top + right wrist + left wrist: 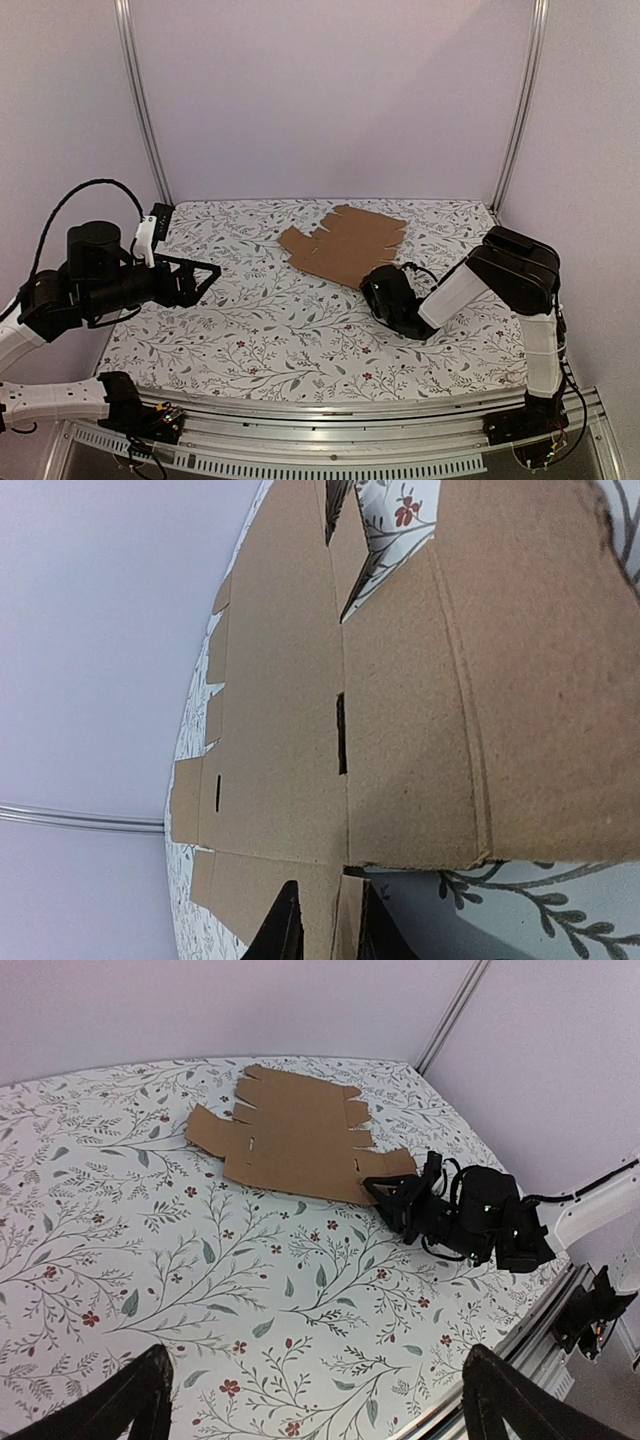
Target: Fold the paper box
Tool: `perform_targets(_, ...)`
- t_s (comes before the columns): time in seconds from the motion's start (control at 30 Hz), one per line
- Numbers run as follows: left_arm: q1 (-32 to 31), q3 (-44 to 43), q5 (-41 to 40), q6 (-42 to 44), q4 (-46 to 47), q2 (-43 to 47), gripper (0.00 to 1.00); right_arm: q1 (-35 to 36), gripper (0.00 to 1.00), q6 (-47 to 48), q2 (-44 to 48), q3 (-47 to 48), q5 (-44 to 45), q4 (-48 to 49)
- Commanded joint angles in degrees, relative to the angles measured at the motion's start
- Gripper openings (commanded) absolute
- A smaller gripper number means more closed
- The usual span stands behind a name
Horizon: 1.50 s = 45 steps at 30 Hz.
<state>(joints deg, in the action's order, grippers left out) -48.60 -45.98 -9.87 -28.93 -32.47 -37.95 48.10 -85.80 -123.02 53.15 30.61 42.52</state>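
Observation:
The paper box (345, 245) is a flat brown die-cut sheet with flaps and slots, lying on the floral table at the back centre. It also shows in the left wrist view (290, 1135) and fills the right wrist view (400, 730). My right gripper (378, 283) is at the sheet's near right corner. There its two black fingers (285, 930) stand close together with a corner flap between them (325, 930). My left gripper (205, 275) hovers wide open over the table's left side, well apart from the sheet, with nothing but tablecloth between its fingers (315, 1385).
The floral table (300, 340) has lilac walls behind and at both sides. Metal posts (145, 110) stand at the back corners. An aluminium rail (330, 410) runs along the near edge. My right arm (480, 1220) lies low across the table's right side.

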Motion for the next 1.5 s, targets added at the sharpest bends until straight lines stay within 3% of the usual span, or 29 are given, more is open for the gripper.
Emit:
perform_targets(0.0, 0.0, -1.1, -0.5, 0.8, -1.5, -0.4, 0.99, -0.7, 0.10, 1.2, -2.8, -0.2, -1.4, -5.1)
perform_targets(0.07, 0.0, -1.1, -0.7, 0.8, -1.7, -0.3, 0.99, -0.9, 0.00, 1.5, -2.8, -0.4, -2.0, -4.5)
perform_targets(0.4, 0.0, -5.4, -1.2, 0.9, -4.6, -1.0, 1.00, -0.8, 0.00, 8.5, 4.0, -5.2, -8.8, 0.2)
perform_targets(0.57, 0.0, -10.6, -2.2, 1.3, -7.5, -3.0, 1.00, -1.1, 0.00, 12.9, 10.8, -11.4, -19.8, 5.2)
perform_targets(0.7, 0.0, -14.8, -2.1, 2.8, -8.9, -5.1, 0.99, -1.6, 0.00, 17.7, 17.9, -14.9, -29.4, 3.4)
perform_targets(0.93, 0.0, -21.6, 1.8, 5.1, -10.3, -9.6, 0.99, -2.0, 0.00, 31.8, 35.5, -12.0, -41.2, -24.1)
perform_targets(1.1, 0.0, -26.8, 5.6, 8.9, -12.1, -14.3, 0.99, -2.1, 0.00, 47.8, 45.3, -0.4, -46.0, -53.8)
perform_targets(1.33, 0.0, -34.8, 13.5, 17.0, -13.8, -22.2, 1.00, -2.0, 0.00, 70.2, 44.6, 21.2, -46.5, -91.1)
perform_targets(1.47, 0.0, -38.9, 18.1, 23.3, -14.5, -26.4, 0.99, -1.5, 0.00, 77.5, 40.5, 32.3, -43.6, -105.2)
